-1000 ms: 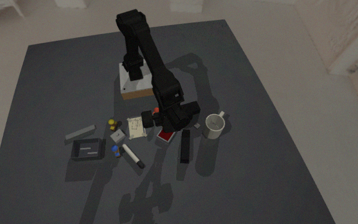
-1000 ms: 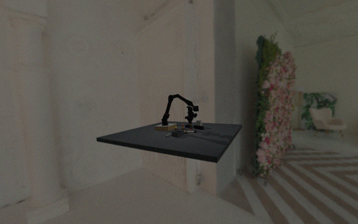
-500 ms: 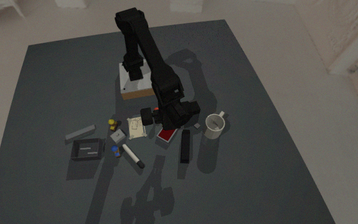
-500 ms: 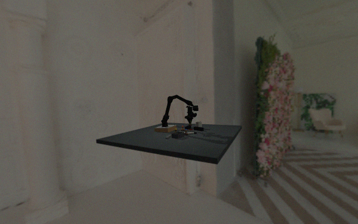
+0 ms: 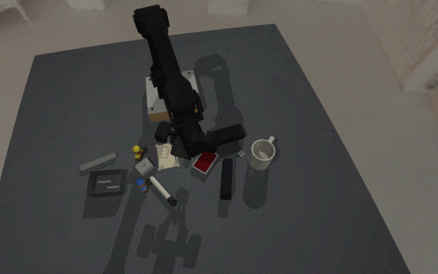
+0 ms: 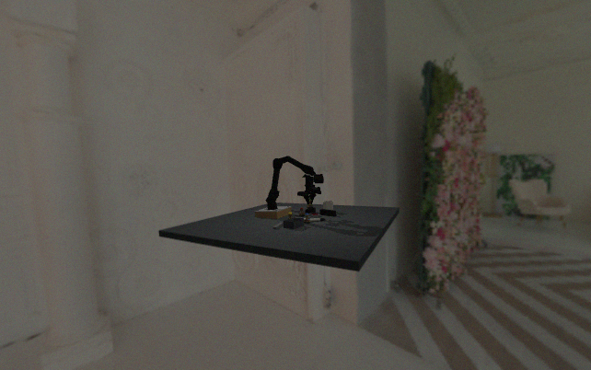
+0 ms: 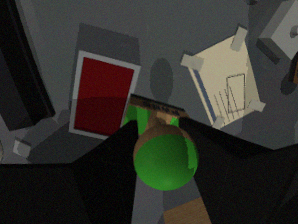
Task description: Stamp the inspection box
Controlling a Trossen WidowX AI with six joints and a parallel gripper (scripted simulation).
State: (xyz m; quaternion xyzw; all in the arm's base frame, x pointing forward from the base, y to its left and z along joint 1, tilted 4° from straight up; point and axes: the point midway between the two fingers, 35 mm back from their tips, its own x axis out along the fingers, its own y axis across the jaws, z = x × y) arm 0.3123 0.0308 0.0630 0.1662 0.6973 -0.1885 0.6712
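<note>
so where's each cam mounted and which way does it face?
Top: high above the table's front, tilted down; shows the whole arm from above.
Exterior: far off in the room at about table height, side-on; full arm in profile.
Wrist: on the gripper, looking straight down; black fingers shut on the green stamp.
Shared: top and wrist both show the red pad and card.

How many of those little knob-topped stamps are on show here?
3: a green stamp in the gripper, a yellow stamp left of the card, a blue stamp beside the marker. Others may be hidden.
</note>
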